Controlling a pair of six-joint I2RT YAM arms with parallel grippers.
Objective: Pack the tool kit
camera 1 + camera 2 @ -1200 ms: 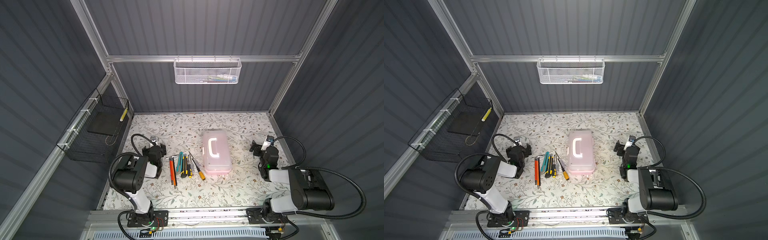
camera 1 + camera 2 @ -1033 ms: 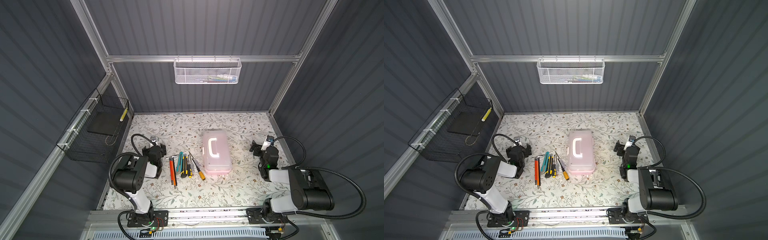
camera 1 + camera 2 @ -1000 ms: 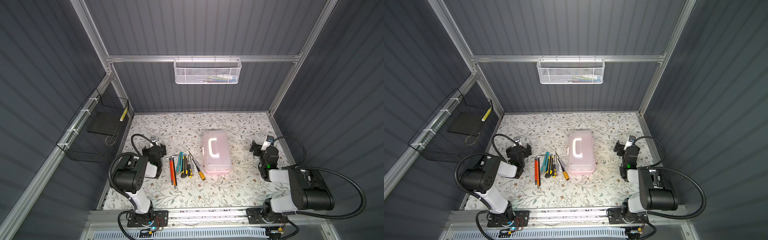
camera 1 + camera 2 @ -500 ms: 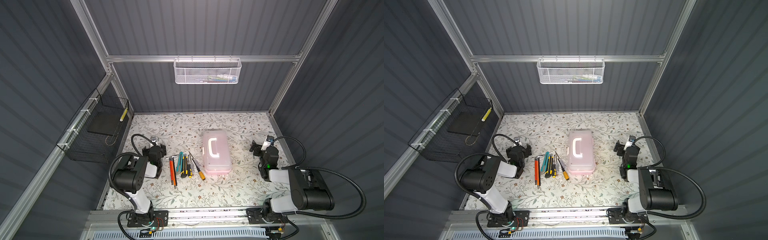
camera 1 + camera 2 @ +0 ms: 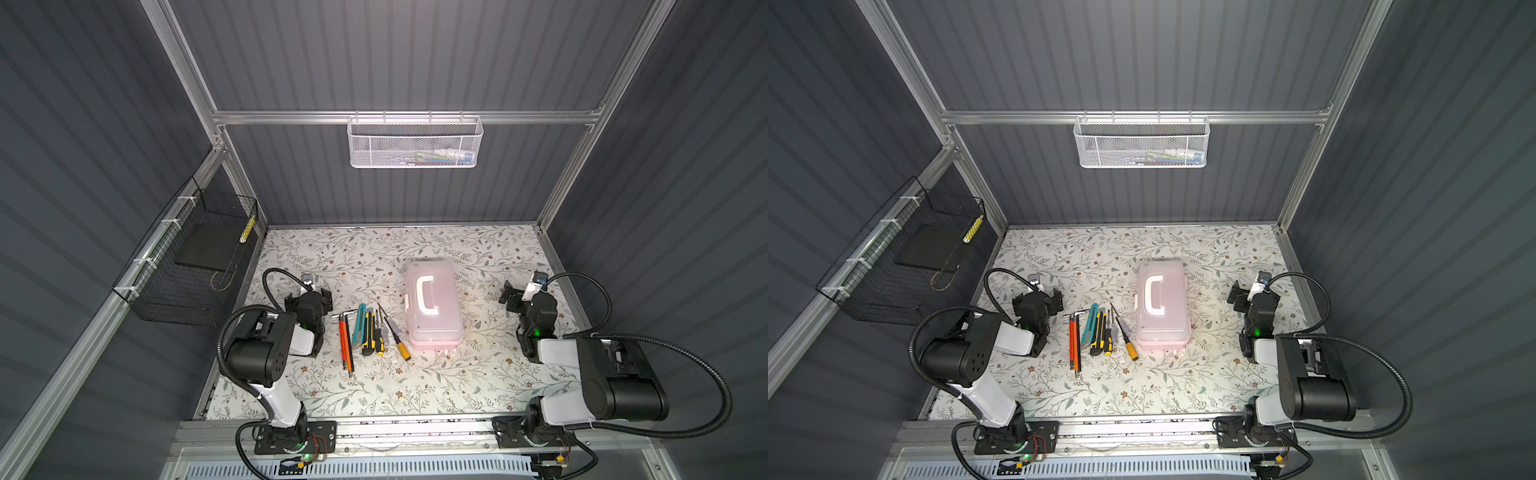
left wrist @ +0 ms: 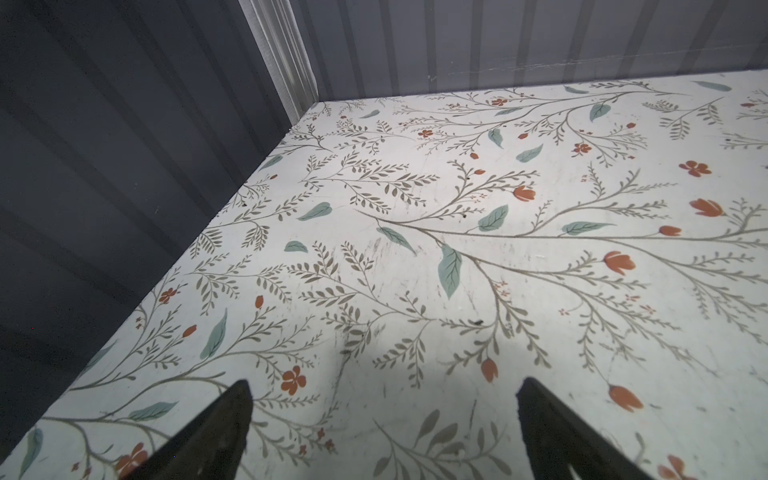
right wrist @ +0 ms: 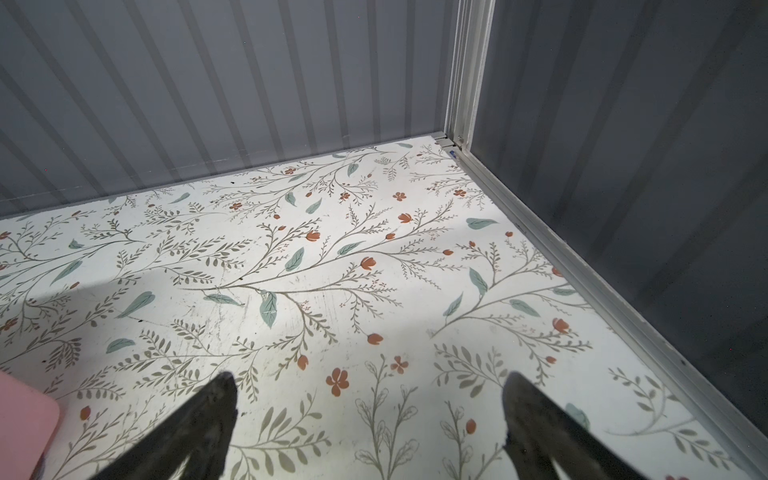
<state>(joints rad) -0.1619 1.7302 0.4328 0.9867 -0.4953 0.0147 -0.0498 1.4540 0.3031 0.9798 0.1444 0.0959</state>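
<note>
Sitting closed at the centre of both top views is the tool kit box [image 5: 432, 307], with the screwdrivers and knives [image 5: 368, 332] lined up just left of it on the floral table [image 5: 374, 257]; left gripper [image 6: 382, 415] and right gripper [image 7: 368, 411] hover at either side, jaws spread wide, holding nothing

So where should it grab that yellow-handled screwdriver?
Probably the thick yellow handle, straight down from above, jaws across it. The screwdriver lies flat on the table, and its handle end angles clear of the other tools.
</note>
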